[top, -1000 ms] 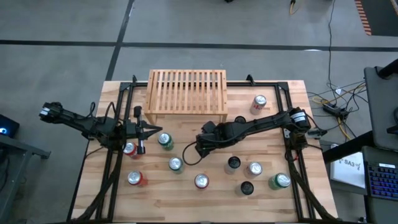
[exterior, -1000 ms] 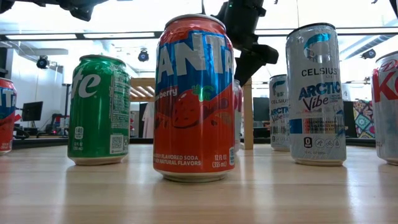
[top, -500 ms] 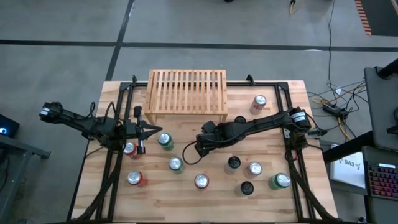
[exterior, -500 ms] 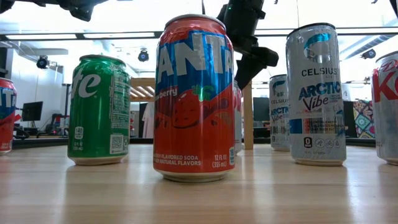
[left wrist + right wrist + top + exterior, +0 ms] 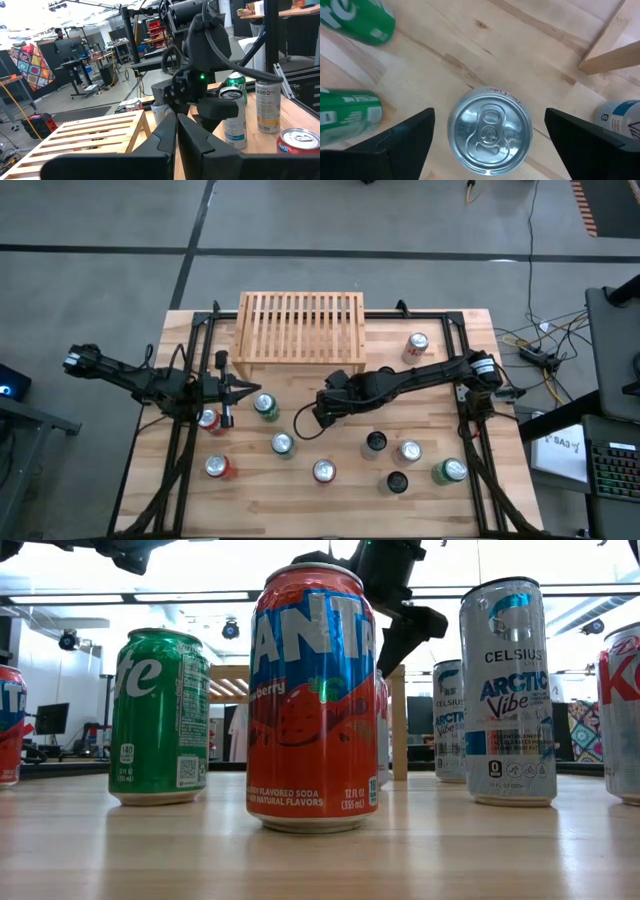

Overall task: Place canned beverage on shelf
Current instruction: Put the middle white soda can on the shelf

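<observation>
The light-wood slatted shelf point(image 5: 300, 328) stands at the table's far middle, with nothing on it. My right gripper point(image 5: 319, 416) is open and points down over an upright silver-topped can point(image 5: 490, 131) that stands on the table in front of the shelf. Its two fingers point(image 5: 405, 140) stand wide on either side of the can, above it, touching nothing. In the low view my right gripper point(image 5: 400, 628) hangs high above the table. My left gripper point(image 5: 248, 391) is shut and empty, level, beside a green can point(image 5: 265, 406).
Several more cans stand on the plank table: red ones point(image 5: 218, 468) point(image 5: 323, 471), green ones point(image 5: 450, 471), black ones point(image 5: 376, 442), and one far right point(image 5: 417, 345). The shelf's leg point(image 5: 615, 47) stands close to the can under my right gripper.
My right gripper has risen a little and shifted slightly toward the table's far edge, staying open above the can. The cans have not moved.
</observation>
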### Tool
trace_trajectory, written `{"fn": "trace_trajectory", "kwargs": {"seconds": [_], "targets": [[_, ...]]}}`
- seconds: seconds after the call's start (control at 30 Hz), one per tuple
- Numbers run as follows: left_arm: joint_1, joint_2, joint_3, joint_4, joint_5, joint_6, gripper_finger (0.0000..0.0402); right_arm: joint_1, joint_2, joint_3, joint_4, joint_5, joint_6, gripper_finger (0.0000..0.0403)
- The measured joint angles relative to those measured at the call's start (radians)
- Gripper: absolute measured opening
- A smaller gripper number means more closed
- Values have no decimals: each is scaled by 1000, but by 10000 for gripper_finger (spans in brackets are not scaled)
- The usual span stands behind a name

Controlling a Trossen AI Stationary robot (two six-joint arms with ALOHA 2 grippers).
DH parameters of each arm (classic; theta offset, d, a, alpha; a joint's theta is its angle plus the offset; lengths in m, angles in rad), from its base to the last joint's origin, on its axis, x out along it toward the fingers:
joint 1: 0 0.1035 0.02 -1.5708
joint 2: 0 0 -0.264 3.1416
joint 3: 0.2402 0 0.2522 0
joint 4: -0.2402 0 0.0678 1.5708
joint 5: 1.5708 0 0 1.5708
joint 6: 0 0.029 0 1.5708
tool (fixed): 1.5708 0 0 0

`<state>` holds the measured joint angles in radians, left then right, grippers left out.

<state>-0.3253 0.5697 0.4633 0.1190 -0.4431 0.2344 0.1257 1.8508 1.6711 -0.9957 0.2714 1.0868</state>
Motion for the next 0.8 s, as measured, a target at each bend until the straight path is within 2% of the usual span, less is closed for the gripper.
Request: {"fn": "trace_trajectory", "kwargs": {"seconds": [0.8], "targets": [[0,0,0,-4,0,0,0,-2,132,-1,-17,-46,20,364]]}}
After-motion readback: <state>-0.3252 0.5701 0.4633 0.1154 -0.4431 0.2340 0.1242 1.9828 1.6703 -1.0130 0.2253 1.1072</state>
